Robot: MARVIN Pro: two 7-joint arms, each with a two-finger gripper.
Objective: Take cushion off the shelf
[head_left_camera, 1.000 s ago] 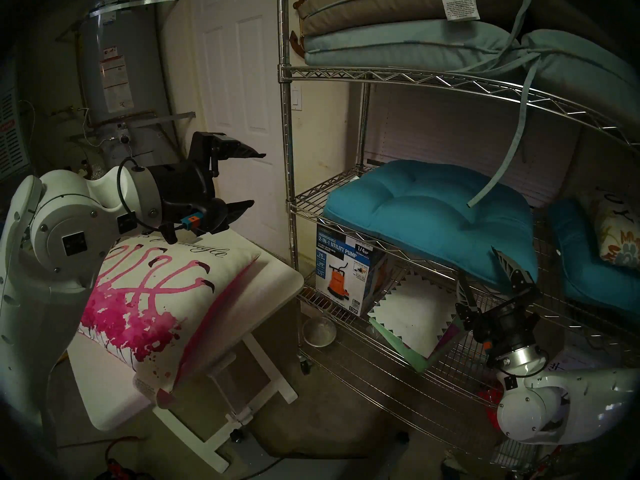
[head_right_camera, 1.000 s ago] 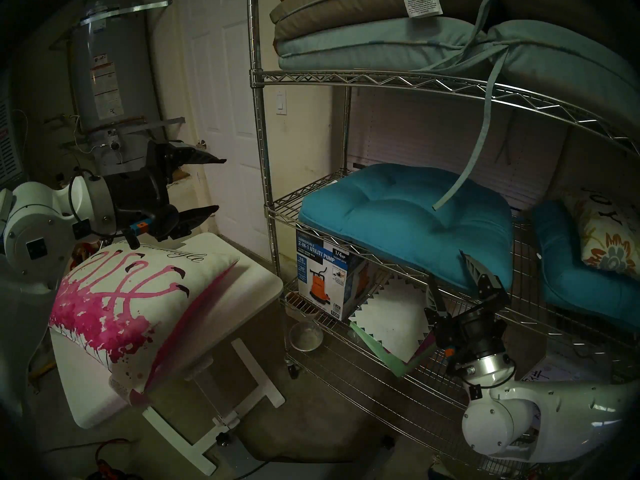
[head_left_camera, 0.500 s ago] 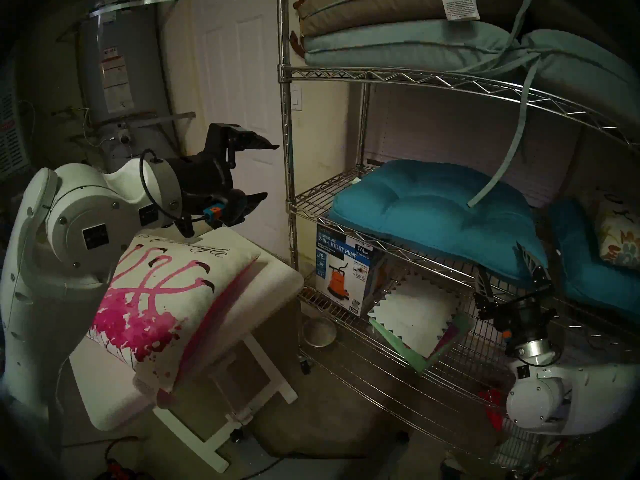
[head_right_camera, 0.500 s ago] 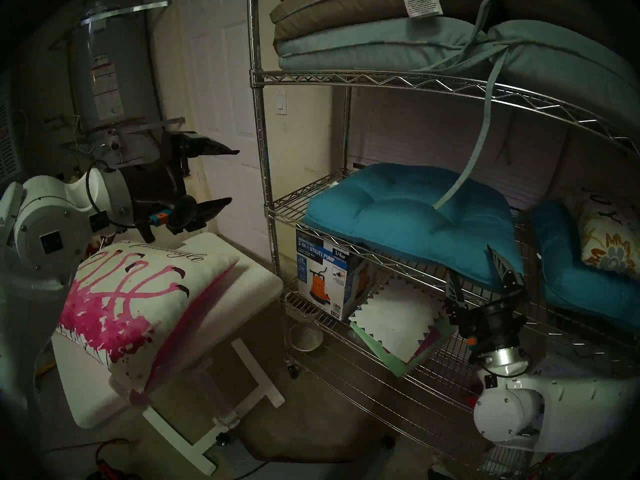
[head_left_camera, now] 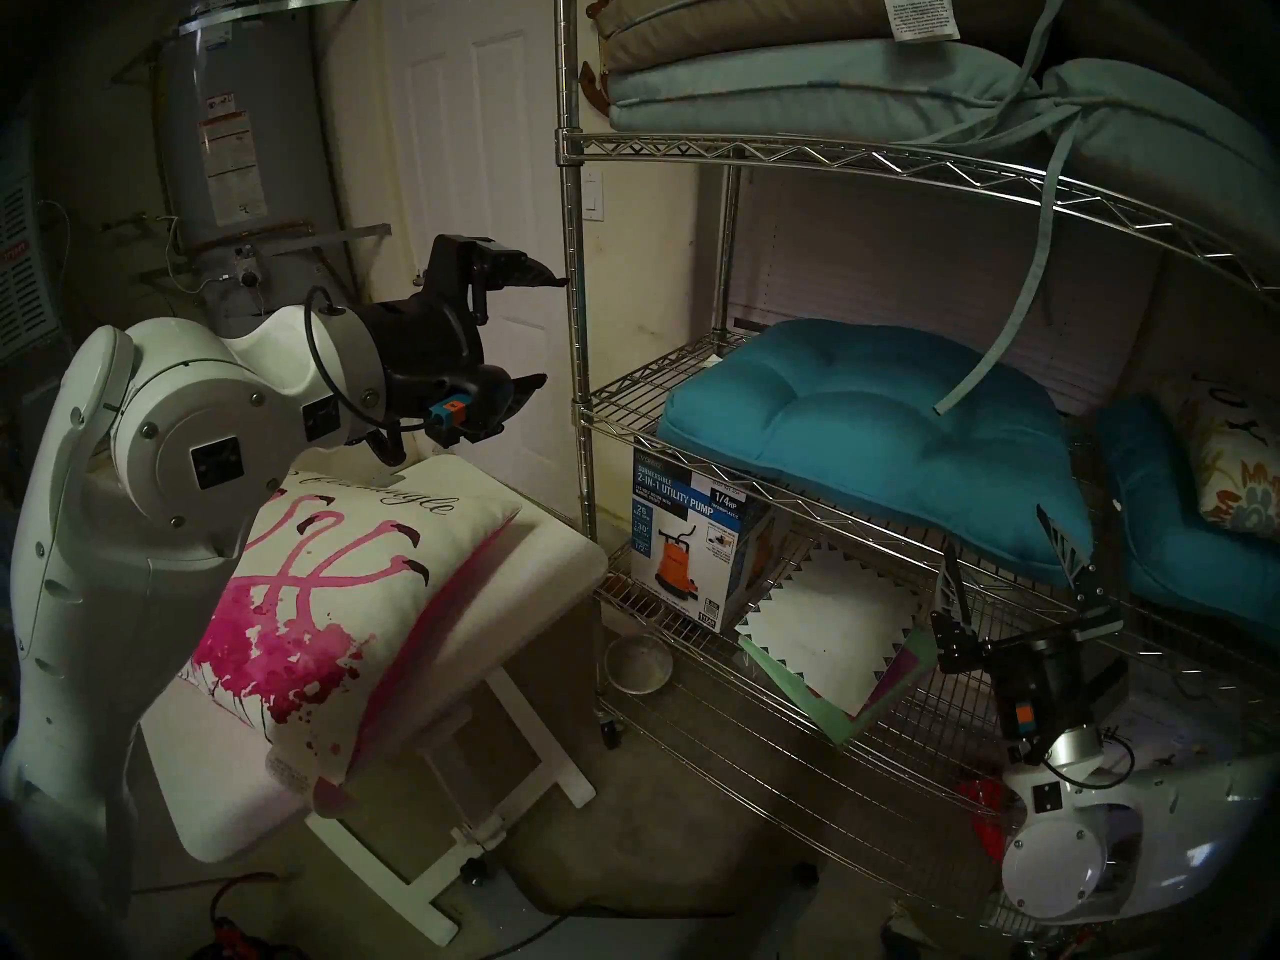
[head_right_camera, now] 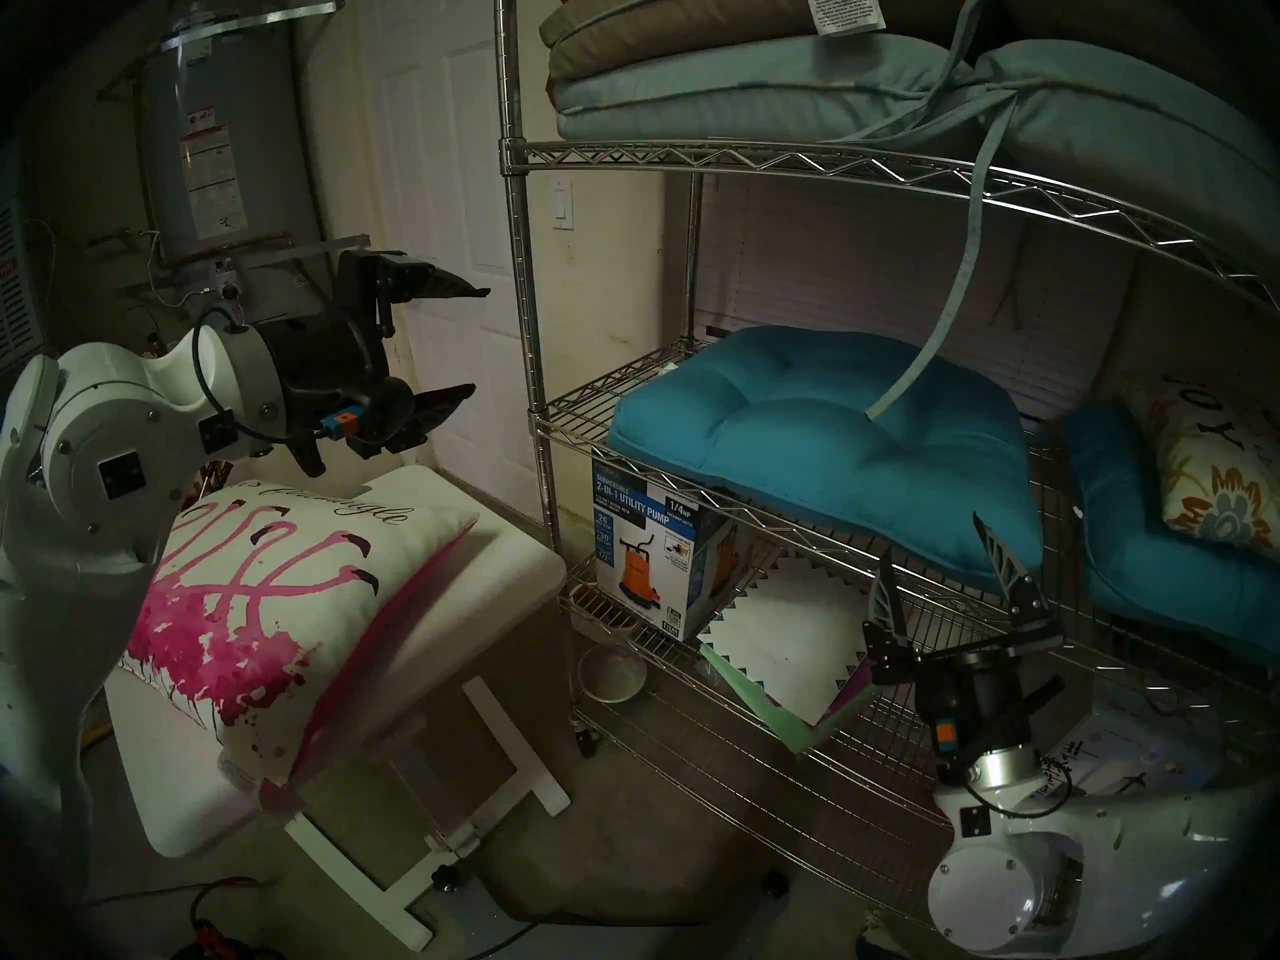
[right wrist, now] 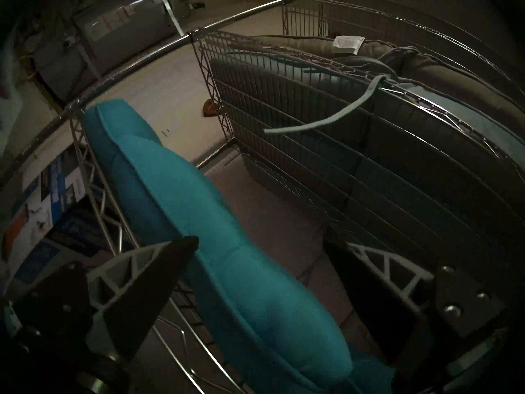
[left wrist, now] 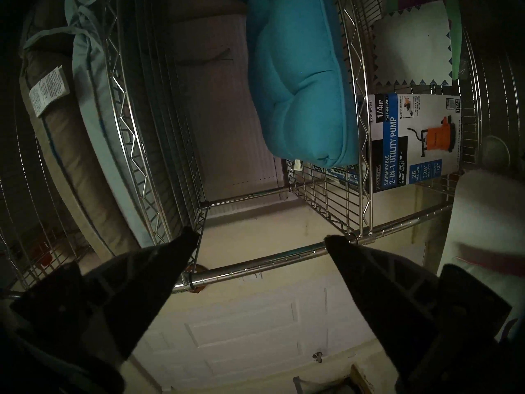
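Dim light is falling on cream walls; a grey water heater (head_left_camera: 242, 141) is standing upper left, a white door (head_left_camera: 478, 141) is closing the middle, bare concrete (head_left_camera: 692, 820) is forming the floor.

A small white table (head_left_camera: 554, 557) is seen at the left, on a white frame over the floor. Behind it a grey water heater (head_left_camera: 242, 141) is strapped to the wall beside a white panelled door (head_left_camera: 478, 176). A teal tufted seat cushion (head_left_camera: 866, 439) is laid on a wire tier, overhanging its front edge. Below it a utility pump box (head_left_camera: 692, 543) is stood at the left end, with a zigzag-edged white sheet (head_left_camera: 831, 633) just beside it. A floral pillow (head_left_camera: 1240, 480) is propped at the far right.
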